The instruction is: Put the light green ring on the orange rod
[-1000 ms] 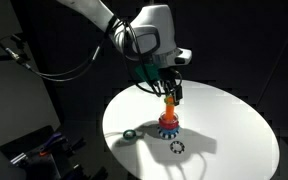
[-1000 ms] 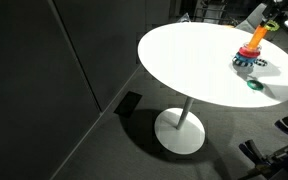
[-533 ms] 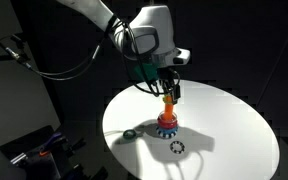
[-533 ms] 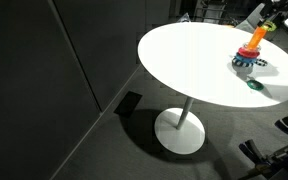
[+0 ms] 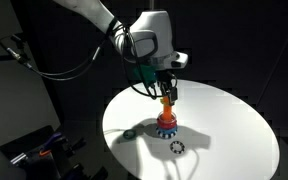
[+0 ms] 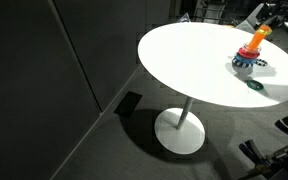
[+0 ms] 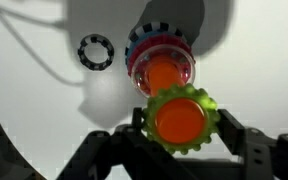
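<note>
The orange rod [image 5: 168, 112] stands upright on the white round table [image 5: 234, 130], with red and blue rings [image 5: 167, 126] around its foot. It also shows in an exterior view [image 6: 255, 40] and in the wrist view [image 7: 162, 74]. My gripper [image 7: 181, 128] is right over the rod and shut on the light green ring [image 7: 206, 100]. The ring sits around the rod's orange top [image 7: 181, 118]. In an exterior view the gripper [image 5: 167, 95] hangs at the rod's tip, and the ring is hard to make out there.
A black-and-white toothed ring [image 5: 177, 147] lies on the table in front of the rod and shows in the wrist view [image 7: 96, 52]. A darker green ring [image 5: 130, 133] lies near the table's edge, and it shows in an exterior view [image 6: 254, 85].
The gripper has shifted very slightly over the rod's top. The light green ring has moved with it. Nothing else has moved.
</note>
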### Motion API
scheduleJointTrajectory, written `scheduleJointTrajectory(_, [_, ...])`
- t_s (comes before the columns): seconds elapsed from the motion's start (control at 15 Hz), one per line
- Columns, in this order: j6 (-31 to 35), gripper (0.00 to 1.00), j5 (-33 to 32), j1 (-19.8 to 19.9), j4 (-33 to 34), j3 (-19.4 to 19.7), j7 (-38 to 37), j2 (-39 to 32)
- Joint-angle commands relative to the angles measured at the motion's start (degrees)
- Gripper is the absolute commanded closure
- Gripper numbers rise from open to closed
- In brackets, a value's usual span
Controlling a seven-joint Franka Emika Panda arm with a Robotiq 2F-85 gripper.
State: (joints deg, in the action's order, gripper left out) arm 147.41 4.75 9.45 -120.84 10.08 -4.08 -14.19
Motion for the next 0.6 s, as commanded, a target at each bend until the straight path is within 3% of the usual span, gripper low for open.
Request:
scheduleJointTrajectory(0.0, [-1.56, 0.23, 1.26, 0.87, 1.18, -0.70, 1.33, -0.76])
scheduleJointTrajectory(0.07, [-1.62, 0.06, 1.12, 0.85, 1.16, -0.66, 1.29, -0.85])
scheduleJointTrajectory(0.27, [-1.71, 0.00, 0.79, 0.78, 1.12, -0.56, 1.16, -1.00])
scheduleJointTrajectory(0.53, [-1.59, 0.00, 0.19, 0.55, 0.66, -0.43, 0.95, -0.78])
